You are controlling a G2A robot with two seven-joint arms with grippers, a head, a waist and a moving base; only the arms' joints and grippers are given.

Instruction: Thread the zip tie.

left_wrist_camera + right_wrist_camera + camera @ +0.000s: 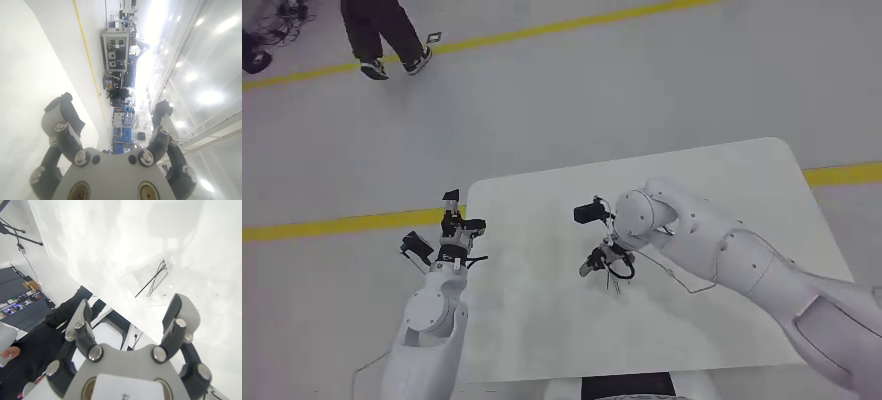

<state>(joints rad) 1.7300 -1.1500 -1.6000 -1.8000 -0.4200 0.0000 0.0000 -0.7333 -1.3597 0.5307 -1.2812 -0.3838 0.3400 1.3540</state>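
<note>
Hanging over the middle of the white table (722, 190), the right gripper (130, 310) has its jaws spread wide with nothing between them. The thin black zip ties (153, 278) lie flat just ahead of it, their length slanting away from the gripper rather than square across the gap. That arm is plainly the nearer one; the left gripper (115, 102), likewise open and empty, sits at the table's left edge, well apart from the ties, so I'd guess the right wrist needs a turn before closing.

Bright overhead light; ceiling lamps (209, 97) flare white, and the table (722, 190) glares.
</note>
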